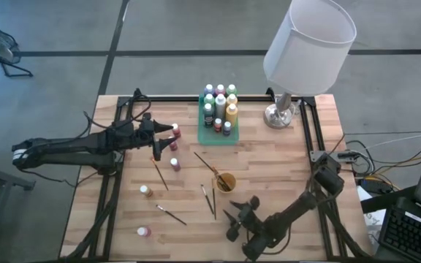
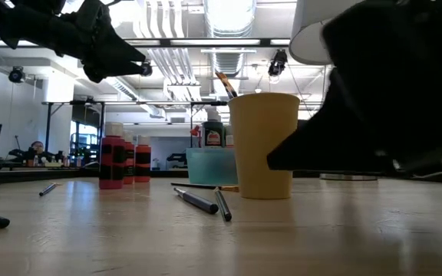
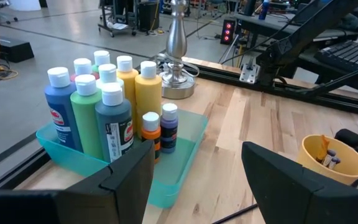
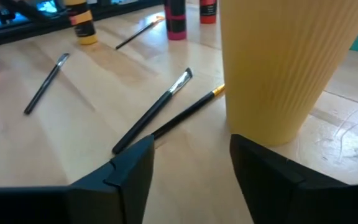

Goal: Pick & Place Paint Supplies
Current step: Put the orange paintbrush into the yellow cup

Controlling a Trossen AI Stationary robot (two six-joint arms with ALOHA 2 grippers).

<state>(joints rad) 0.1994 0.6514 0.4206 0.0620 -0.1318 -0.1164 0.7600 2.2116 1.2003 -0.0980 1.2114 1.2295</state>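
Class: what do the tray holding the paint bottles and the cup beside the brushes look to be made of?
Green tray: probably plastic, translucent and glossy, since the bottles' bases show through its wall. Orange-yellow cup: likely paper or thin plastic, matte, with fine vertical ribbing on its wall.

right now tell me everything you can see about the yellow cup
The cup is a small orange-yellow one, paper by the look of it, with fine vertical ribs on its wall. It stands upright on the wooden table, widening toward the rim. Brush handles lean inside it, one sticking out above the rim. Two brushes lie on the table beside its base. The open right pincer is close in front of it, not touching.
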